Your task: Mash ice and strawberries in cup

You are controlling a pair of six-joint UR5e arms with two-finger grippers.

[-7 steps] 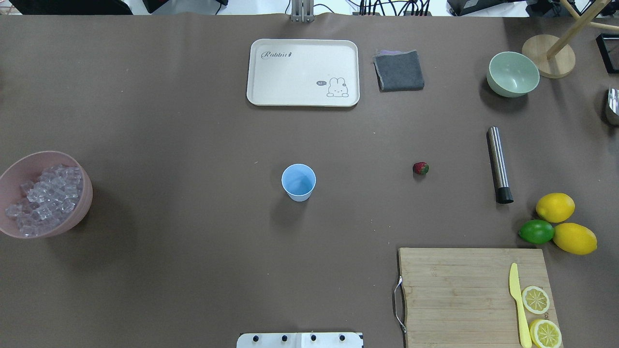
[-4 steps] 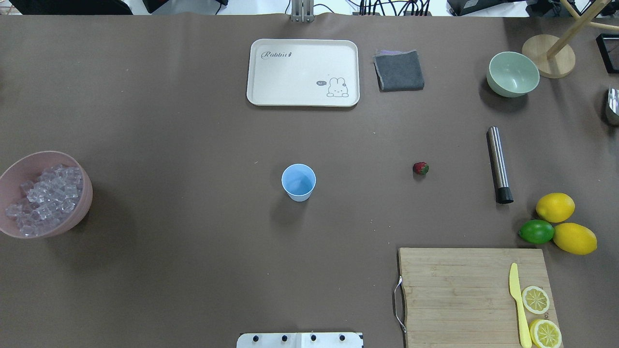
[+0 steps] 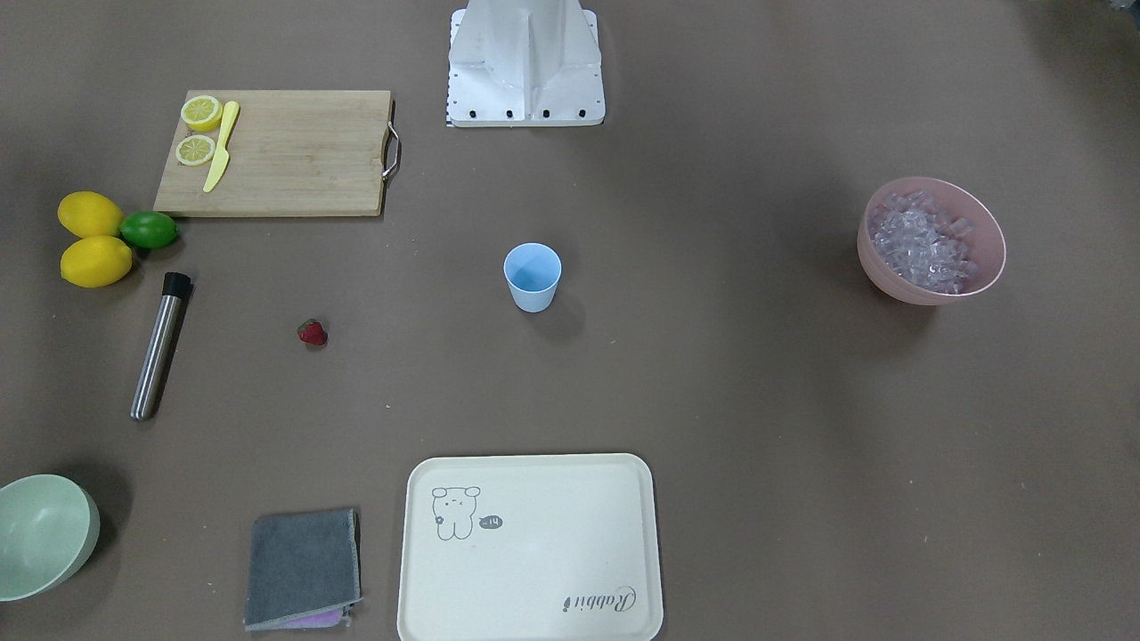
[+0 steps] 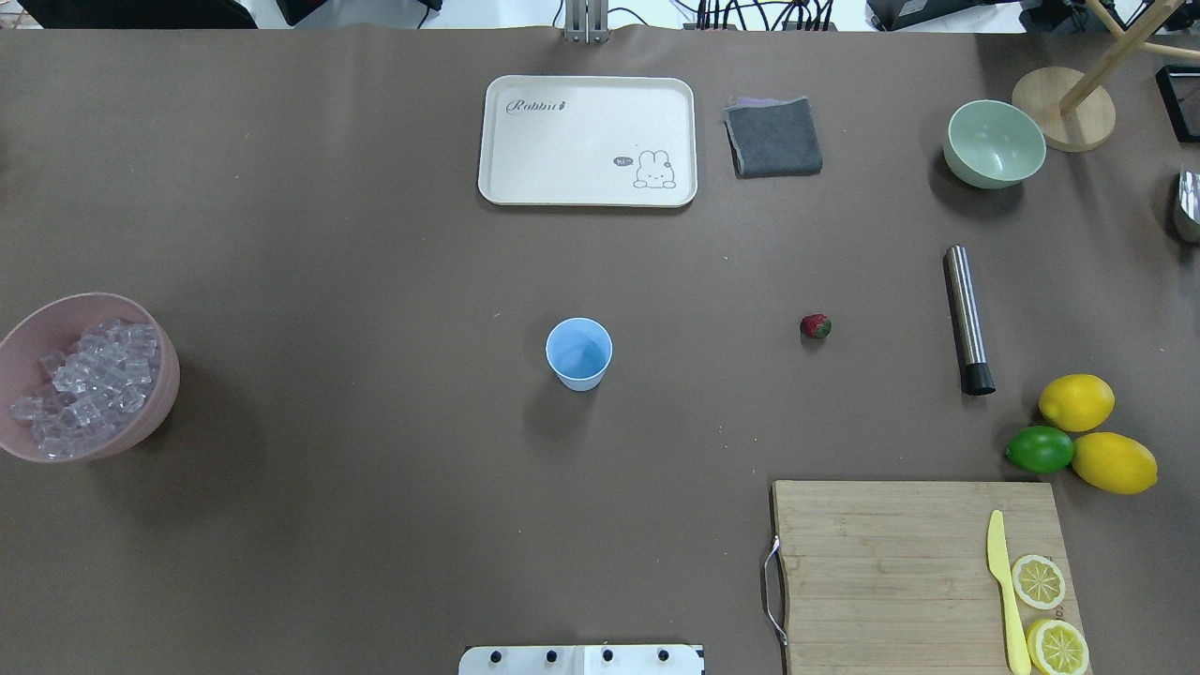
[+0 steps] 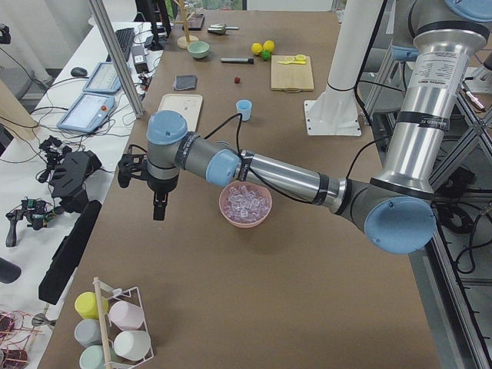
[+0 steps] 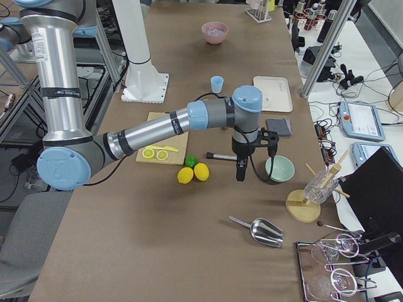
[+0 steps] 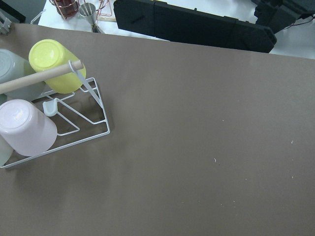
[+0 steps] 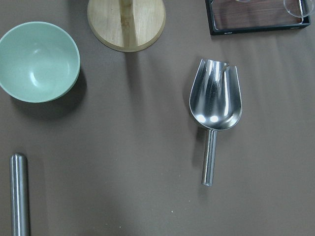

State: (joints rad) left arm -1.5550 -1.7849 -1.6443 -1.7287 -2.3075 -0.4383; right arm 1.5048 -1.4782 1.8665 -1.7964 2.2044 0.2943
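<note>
Silver arm links [image 5: 280, 175], pale-blue joint caps [image 5: 167, 127], black cable [image 5: 237, 131] — white, seemingly bolted base [image 4: 581, 659].

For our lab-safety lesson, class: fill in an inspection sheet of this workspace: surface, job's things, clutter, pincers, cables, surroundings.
Surface: brown table cover, no spills seen.
Job's things: cup upright mid-table, looks empty; strawberry on the table, apart from it; ice heaped in the pink bowl.
Clutter: steel rod, tray, grey cloth, green bowl, cutting board with lemon slices and knife, lemons, lime, scoop.
Pincers: left pincer hovers near the pink bowl, right pincer near the green bowl; open or shut cannot be told.
Cables: black cables bunched past the table's far edge.
Surroundings: side bench with screens and gear.
</note>
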